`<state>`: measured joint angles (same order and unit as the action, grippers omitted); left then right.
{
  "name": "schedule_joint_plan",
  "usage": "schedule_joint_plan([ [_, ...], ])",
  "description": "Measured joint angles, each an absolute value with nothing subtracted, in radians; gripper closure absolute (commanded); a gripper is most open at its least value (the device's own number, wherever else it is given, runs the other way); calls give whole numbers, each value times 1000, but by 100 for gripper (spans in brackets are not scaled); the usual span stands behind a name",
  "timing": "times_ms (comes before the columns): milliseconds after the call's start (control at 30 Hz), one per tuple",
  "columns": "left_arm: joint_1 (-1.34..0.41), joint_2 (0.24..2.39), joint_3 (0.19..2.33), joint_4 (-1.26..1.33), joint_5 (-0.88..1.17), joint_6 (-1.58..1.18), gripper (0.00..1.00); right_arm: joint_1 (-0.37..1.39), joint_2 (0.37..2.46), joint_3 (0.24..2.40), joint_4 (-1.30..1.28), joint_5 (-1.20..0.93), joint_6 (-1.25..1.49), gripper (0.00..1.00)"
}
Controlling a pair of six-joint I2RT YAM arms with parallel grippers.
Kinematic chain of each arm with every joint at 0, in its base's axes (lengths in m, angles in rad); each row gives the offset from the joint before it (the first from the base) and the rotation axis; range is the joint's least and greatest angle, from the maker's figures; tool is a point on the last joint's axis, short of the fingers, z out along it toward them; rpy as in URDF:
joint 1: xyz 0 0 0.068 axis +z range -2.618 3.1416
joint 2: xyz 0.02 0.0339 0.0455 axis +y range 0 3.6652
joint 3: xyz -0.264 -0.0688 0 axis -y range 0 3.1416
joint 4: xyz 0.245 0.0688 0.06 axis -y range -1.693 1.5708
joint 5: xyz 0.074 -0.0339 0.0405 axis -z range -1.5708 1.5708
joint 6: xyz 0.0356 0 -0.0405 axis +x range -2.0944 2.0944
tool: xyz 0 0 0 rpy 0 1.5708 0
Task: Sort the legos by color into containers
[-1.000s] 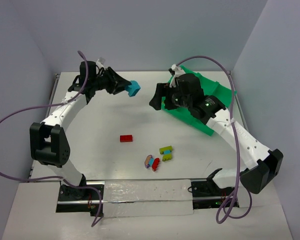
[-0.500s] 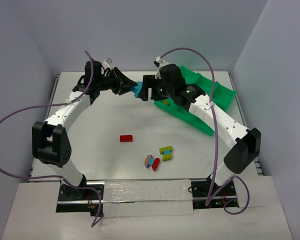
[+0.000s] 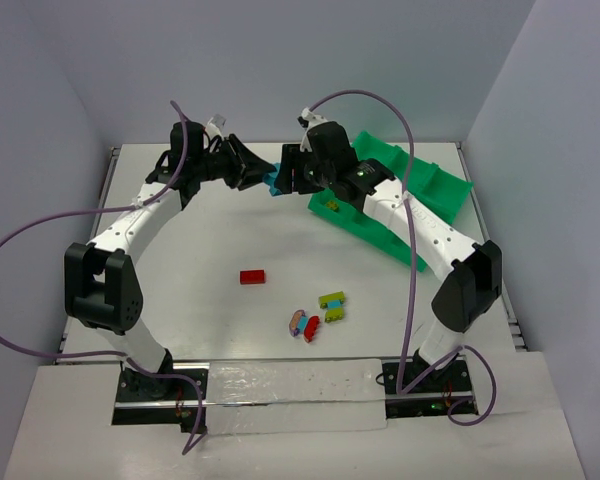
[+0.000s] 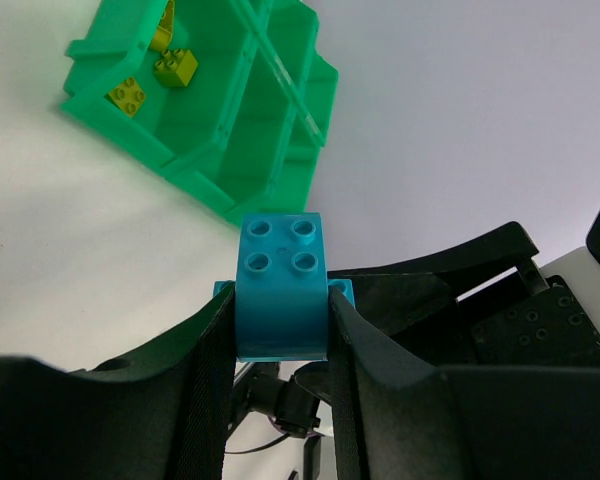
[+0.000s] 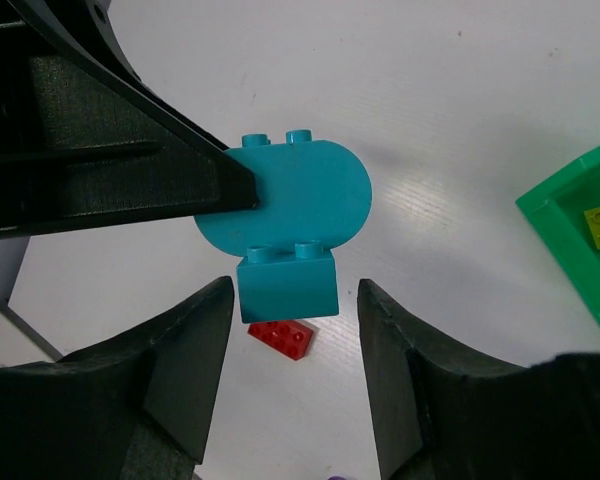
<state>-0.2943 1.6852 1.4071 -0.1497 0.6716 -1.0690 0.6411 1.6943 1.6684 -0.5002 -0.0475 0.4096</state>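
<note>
Legos (image 3: 331, 300), where were they? asked Mia.

Spread out, said Tom. 1 cyan brick (image 4: 280, 285), a square studded block with a rounded part, hung in the air over the far part of the table (image 3: 180, 300), just left of the green tray (image 3: 435, 185). 1 red brick (image 3: 252, 277) lay alone on the table, nearer the arm bases. A small cluster (image 3: 311, 328) of olive-yellow, red and pinkish pieces lay to its right.

Anything in the tray?

At least 2 yellow bricks (image 4: 175, 67), in a corner compartment on the side toward the grippers.

And the jaws?

The left gripper (image 4: 280, 310) was clamped on the cyan brick, with a finger against each side. The right gripper (image 5: 292, 300) faced it from the tray side with its jaws apart. Its fingers (image 5: 180, 360) stood on either side of the square block. A gap showed on both sides, so they touched nothing.
</note>
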Motion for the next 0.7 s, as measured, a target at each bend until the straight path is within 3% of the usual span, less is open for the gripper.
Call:
schedule_joint_plan([
  [67, -295, 1685, 1408, -150, 672, -1068, 100, 642, 1696, 1668, -499, -51, 410, 48],
  [133, -297, 1685, 1409, -150, 672, -1066, 100, 642, 1697, 1669, -495, -60, 410, 60],
  [200, -298, 1685, 1410, -150, 671, -1064, 100, 641, 1697, 1670, -496, -63, 411, 62],
  [267, -298, 1685, 1412, -151, 670, -1062, 100, 641, 1697, 1670, -494, -64, 411, 47],
  [333, -298, 1685, 1412, -151, 671, -1059, 100, 641, 1697, 1669, -490, -66, 411, 40],
  [500, -306, 1684, 1412, -153, 680, -1045, 100, 642, 1697, 1666, -463, -87, 411, 41],
  [667, -305, 1679, 1412, -155, 686, -1033, 100, 640, 1697, 1666, -465, -88, 410, 62],
  [700, -305, 1678, 1412, -155, 686, -1030, 100, 640, 1698, 1666, -469, -85, 411, 73],
])
